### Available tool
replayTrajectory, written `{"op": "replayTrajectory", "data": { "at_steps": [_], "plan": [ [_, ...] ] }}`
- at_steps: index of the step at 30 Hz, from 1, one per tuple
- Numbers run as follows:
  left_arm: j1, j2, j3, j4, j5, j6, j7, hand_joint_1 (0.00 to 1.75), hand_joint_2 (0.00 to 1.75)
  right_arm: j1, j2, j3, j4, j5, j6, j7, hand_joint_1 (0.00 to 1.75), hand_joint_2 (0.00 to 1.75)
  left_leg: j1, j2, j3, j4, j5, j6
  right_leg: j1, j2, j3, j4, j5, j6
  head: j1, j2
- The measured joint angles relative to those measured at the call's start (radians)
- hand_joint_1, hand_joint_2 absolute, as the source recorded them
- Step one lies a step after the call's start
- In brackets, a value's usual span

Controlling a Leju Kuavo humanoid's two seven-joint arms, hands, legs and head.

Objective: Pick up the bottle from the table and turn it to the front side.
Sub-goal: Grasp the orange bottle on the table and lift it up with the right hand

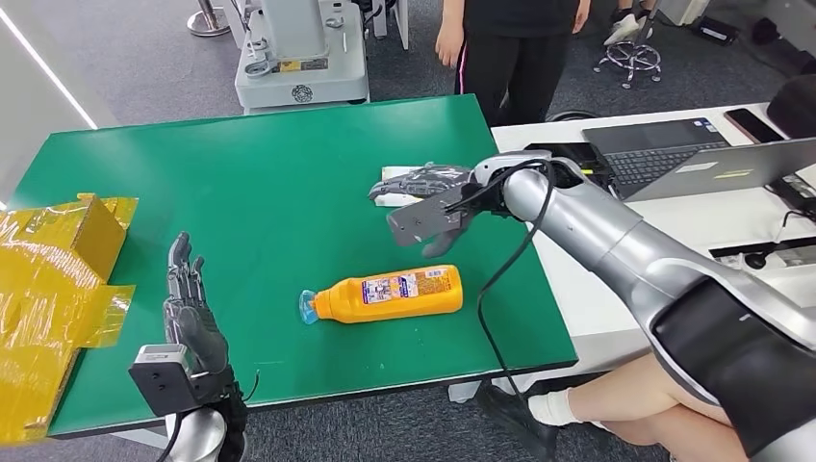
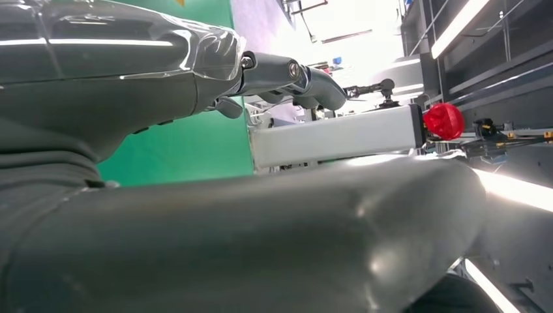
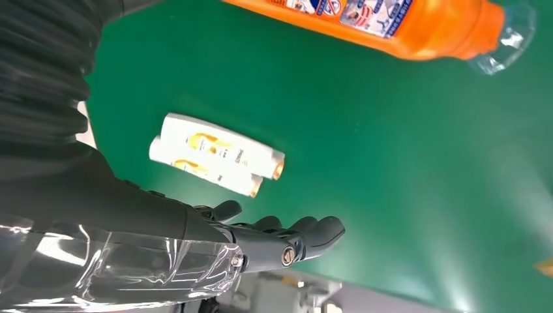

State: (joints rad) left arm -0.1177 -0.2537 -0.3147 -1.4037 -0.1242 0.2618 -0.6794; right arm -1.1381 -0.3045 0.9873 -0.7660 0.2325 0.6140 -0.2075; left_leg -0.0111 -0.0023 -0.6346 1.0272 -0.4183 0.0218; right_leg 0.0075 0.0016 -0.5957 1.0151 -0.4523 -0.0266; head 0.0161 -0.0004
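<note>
While the orange bottle (image 1: 390,294) lies flat on the green bench (image 1: 260,183), its long axis runs roughly side to side across the robot's view, a little nearer the front edge than the middle — the clear, bluish cap end (image 1: 308,307) points toward the robot's left and the flat base toward its right. Its printed label (image 1: 404,285) faces upward. The right hand (image 1: 423,197) hovers above the bench just beyond the bottle and apart from it, fingers loosely extended and spread, holding nothing; in the right wrist view its dark fingers (image 3: 306,231) reach out over the green surface with the bottle (image 3: 391,23) well clear of them. Beneath that hand, toward the far right part of the bench, lie two small white tubes (image 3: 215,153) side by side, touching each other, with gold-coloured caps. The left hand (image 1: 192,308) stands at the near left edge of the bench, fingers pointing up and away from the robot, open and empty, well apart from the bottle. A crumpled yellow box (image 1: 53,289) sits at the left end of the bench. Off to the right, a white table carries an open laptop (image 1: 674,154), and a person in dark clothing (image 1: 510,48) stands beyond the bench's far edge.
</note>
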Motion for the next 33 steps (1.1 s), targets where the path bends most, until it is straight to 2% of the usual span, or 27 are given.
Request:
{"op": "replayTrajectory", "data": {
  "at_steps": [9, 15, 23, 28, 33],
  "plan": [
    [-0.007, 0.007, 0.0, 0.011, 0.021, 0.021, -0.003, 0.0, 0.0, -0.05, 0.053, 0.129, 0.128, -0.03, 0.013, 0.02, 0.0, 1.75, 0.0, -0.001, -0.001, 0.0, 0.0, 0.0, 0.0, 0.0, 0.0, -0.001, 0.0, 0.0, 0.0, 0.0],
    [-0.007, 0.015, 0.0, 0.017, 0.043, 0.048, -0.015, 0.0, 0.0, -0.069, 0.058, 0.202, 0.156, -0.083, 0.044, 0.049, 0.0, 1.75, 0.0, -0.001, -0.001, 0.0, 0.0, 0.0, 0.0, 0.0, 0.0, -0.001, 0.0, 0.0, 0.0, 0.0],
    [-0.008, 0.024, 0.0, 0.024, 0.056, 0.063, -0.017, 0.0, 0.0, -0.073, 0.058, 0.277, 0.168, -0.117, 0.041, 0.063, 0.0, 1.75, 0.0, -0.001, -0.001, 0.0, 0.0, 0.0, 0.0, 0.0, -0.001, -0.001, 0.0, 0.0, 0.0, 0.0],
    [-0.008, 0.026, 0.0, 0.024, 0.064, 0.072, -0.017, 0.0, 0.0, -0.067, 0.057, 0.307, 0.175, -0.12, 0.015, 0.046, 0.0, 1.75, 0.0, 0.0, -0.001, 0.0, 0.0, 0.0, 0.0, 0.0, -0.001, -0.001, 0.0, 0.0, 0.0, 0.0],
    [-0.009, 0.031, -0.002, 0.027, 0.076, 0.084, -0.017, 0.0, 0.0, -0.017, 0.057, 0.346, 0.191, -0.129, -0.046, 0.01, 0.0, 1.75, 0.0, -0.001, -0.001, 0.0, 0.0, 0.0, 0.0, 0.0, -0.001, -0.001, 0.0, 0.0, 0.0, 0.0]
  ]
}}
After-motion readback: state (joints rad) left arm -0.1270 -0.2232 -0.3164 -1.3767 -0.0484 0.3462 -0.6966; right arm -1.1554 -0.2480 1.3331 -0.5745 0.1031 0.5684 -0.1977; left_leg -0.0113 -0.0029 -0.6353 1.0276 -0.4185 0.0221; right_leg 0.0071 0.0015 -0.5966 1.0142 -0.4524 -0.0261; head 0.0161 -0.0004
